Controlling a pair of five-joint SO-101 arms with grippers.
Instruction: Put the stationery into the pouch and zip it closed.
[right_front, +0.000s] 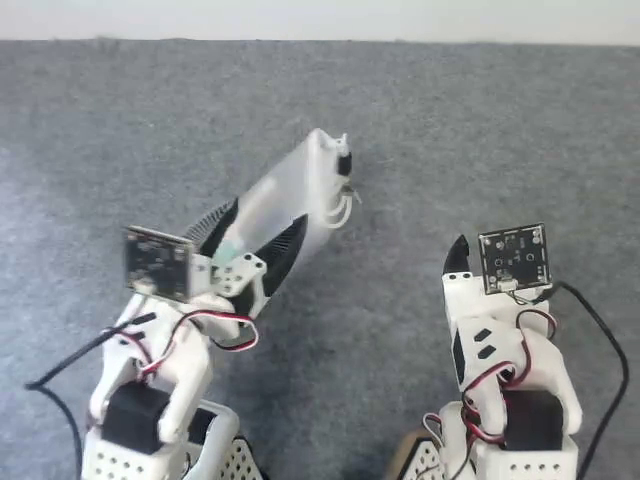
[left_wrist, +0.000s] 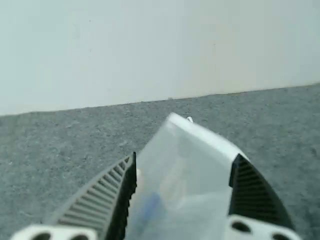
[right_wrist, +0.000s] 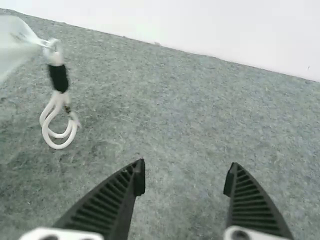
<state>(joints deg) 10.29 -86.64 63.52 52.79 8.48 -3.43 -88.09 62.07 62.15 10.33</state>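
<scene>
A translucent white pouch sticks out from my left gripper, which is open around its near end. In the left wrist view the pouch sits between both black fingers, with a bluish item dimly showing inside. A black toggle and a white looped cord hang from the pouch's far end. My right gripper stands to the right of the pouch, apart from it. It is open over bare carpet, and the cord dangles off to one side.
Grey carpet covers the whole table, up to a pale wall at the back. Red, black and white cables run along both arms near the front edge.
</scene>
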